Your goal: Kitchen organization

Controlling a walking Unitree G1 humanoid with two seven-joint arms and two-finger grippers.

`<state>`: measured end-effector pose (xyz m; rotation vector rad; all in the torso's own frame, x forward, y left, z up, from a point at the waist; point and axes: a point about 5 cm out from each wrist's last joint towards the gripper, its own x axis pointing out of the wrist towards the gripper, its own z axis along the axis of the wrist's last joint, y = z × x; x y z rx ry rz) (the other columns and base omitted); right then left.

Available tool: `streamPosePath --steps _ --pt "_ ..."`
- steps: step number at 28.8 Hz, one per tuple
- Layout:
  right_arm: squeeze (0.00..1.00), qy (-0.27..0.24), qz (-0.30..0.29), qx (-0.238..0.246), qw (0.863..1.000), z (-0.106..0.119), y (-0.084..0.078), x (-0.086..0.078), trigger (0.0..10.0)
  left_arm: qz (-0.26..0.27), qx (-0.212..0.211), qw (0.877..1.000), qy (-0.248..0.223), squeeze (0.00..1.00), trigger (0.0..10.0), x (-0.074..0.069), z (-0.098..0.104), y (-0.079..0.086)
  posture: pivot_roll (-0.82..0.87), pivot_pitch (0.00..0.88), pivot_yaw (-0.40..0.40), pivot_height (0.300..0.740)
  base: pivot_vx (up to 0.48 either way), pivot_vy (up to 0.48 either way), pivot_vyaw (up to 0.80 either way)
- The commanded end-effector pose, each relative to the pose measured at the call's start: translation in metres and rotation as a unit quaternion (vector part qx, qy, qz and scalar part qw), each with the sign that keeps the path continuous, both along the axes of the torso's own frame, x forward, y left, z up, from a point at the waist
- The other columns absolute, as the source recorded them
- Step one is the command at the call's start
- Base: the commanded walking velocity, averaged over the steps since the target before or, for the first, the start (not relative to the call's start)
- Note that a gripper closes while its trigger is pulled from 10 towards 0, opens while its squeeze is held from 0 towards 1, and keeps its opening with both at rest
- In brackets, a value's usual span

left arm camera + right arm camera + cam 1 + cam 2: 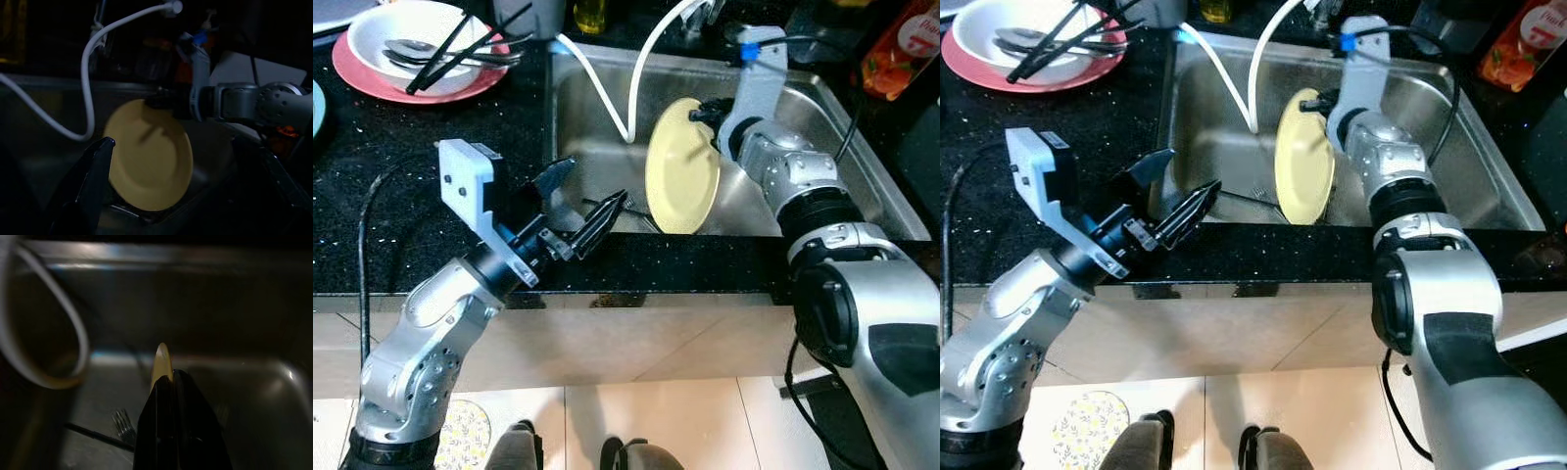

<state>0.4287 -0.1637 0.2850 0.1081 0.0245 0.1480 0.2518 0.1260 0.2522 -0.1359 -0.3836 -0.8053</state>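
- Sitting far left on the black countertop is a red plate carrying a white bowl; black chopsticks and spoons lie across the bowl.
- Next comes the left gripper, hovering over the counter's front edge at the near left corner of the sink. Its two black fingers are spread apart with nothing between them, and they point toward the basin.
- On the floor below, a patterned mat lies beside the robot's base.
- A white hose loops down from the tap area into the steel basin, hanging just left of the plate.
- A dark fork-like utensil lies on the sink bottom; the exact kind is hard to make out.
- The yellow plate stands on edge inside the sink, tilted, its lower rim near the basin's front wall.
- The right gripper reaches down into the sink and pinches the plate's upper rim; in the right wrist view its fingers are pressed close together with the plate's thin edge rising between them.
- Far right, on the counter beyond the sink, is an orange packet.
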Motion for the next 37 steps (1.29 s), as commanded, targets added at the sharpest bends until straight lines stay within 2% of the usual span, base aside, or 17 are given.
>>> streamPosePath --steps 1,2,3,9,12,14,16,20,21,24,29,31,32,34,35,36,37 --pt "0.0 0.025 -0.025 0.022 0.999 -0.012 -0.014 -0.001 4.6 -0.012 0.003 1.0 -0.002 0.0 10.0 -0.005 0.001 -0.002 0.14 0.243 -0.162 0.74 0.0 0.0 0.0" --pt "0.0 0.036 -0.042 0.046 0.997 -0.02 -0.02 -0.002 10.0 -0.011 0.004 1.0 0.0 0.0 10.0 -0.006 0.002 -0.001 0.15 0.246 -0.16 0.74 0.0 0.0 0.0" --pt "1.0 0.045 -0.055 0.073 0.995 -0.026 -0.025 -0.003 10.0 -0.011 0.005 1.0 0.001 0.0 10.0 -0.006 0.002 -0.002 0.15 0.246 -0.159 0.74 0.0 0.0 0.0" --pt "1.0 0.061 -0.068 0.182 0.979 -0.043 -0.029 -0.005 10.0 -0.014 0.003 1.0 0.001 0.0 10.0 -0.003 0.004 -0.004 0.14 0.237 -0.155 0.74 0.0 0.0 0.0" --pt "1.0 -0.023 -0.017 0.326 0.945 -0.021 -0.033 -0.005 10.0 -0.016 0.0 1.0 -0.005 0.0 10.0 -0.002 0.007 -0.005 0.15 0.22 -0.152 0.74 0.0 0.0 0.0" --pt "1.0 -0.034 -0.008 0.341 0.94 -0.018 -0.034 -0.005 10.0 -0.016 -0.001 1.0 -0.006 0.0 10.0 -0.002 0.007 -0.005 0.15 0.22 -0.152 0.74 0.0 0.0 0.0" --pt "1.0 -0.084 0.039 0.378 0.921 -0.004 -0.038 -0.008 10.0 -0.016 -0.004 1.0 -0.01 0.0 10.0 0.0 0.009 -0.005 0.15 0.202 -0.145 0.74 0.0 0.0 0.0" --pt "1.0 -0.101 0.056 0.388 0.914 0.0 -0.04 -0.009 10.0 -0.016 -0.005 1.0 -0.011 0.0 10.0 0.001 0.01 -0.005 0.15 0.198 -0.143 0.74 0.0 0.0 0.0" --pt "0.0 -0.144 0.112 0.39 0.903 0.008 -0.041 -0.014 10.0 -0.018 -0.008 1.0 -0.015 0.0 10.0 0.003 0.011 -0.005 0.14 0.18 -0.135 0.74 0.0 0.0 0.0" --pt "0.0 -0.235 0.268 0.369 0.858 0.016 -0.034 -0.042 10.0 -0.023 -0.015 0.999 -0.022 0.0 10.0 0.008 0.015 -0.006 0.13 0.154 -0.127 0.74 0.0 0.0 0.0" --pt "0.0 -0.26 0.333 0.364 0.83 0.013 -0.028 -0.062 10.0 -0.029 -0.016 0.999 -0.022 0.0 10.0 0.01 0.015 -0.007 0.13 0.136 -0.12 0.74 0.0 0.0 0.0" --pt "0.0 -0.277 0.421 0.349 0.79 0.009 -0.017 -0.091 10.0 -0.045 -0.025 0.998 -0.022 0.0 10.0 0.011 0.015 -0.01 0.12 0.113 -0.113 0.74 0.0 0.0 0.0" --pt "0.0 -0.277 0.421 0.349 0.79 0.009 -0.017 -0.091 10.0 -0.045 -0.025 0.998 -0.022 0.0 10.0 0.011 0.015 -0.01 0.12 0.113 -0.113 0.74 0.0 0.0 0.0" --pt "0.0 -0.29 0.494 0.343 0.745 0.007 -0.012 -0.118 10.0 -0.067 -0.031 0.997 -0.019 0.0 10.0 0.011 0.016 -0.011 0.11 0.095 -0.108 0.74 0.0 0.0 0.0" --pt "0.0 -0.29 0.494 0.343 0.745 0.007 -0.012 -0.118 10.0 -0.067 -0.031 0.997 -0.019 0.0 10.0 0.011 0.016 -0.011 0.11 0.095 -0.108 0.74 0.0 0.0 0.0" --pt "0.0 -0.289 0.524 0.34 0.726 0.006 -0.008 -0.128 10.0 -0.077 -0.03 0.996 -0.018 0.0 10.0 0.011 0.016 -0.012 0.11 0.09 -0.106 0.74 0.0 0.0 0.0" --pt "0.0 -0.289 0.524 0.34 0.726 0.006 -0.008 -0.128 10.0 -0.077 -0.03 0.996 -0.018 0.0 10.0 0.011 0.016 -0.012 0.11 0.09 -0.106 0.74 0.0 0.0 0.0"
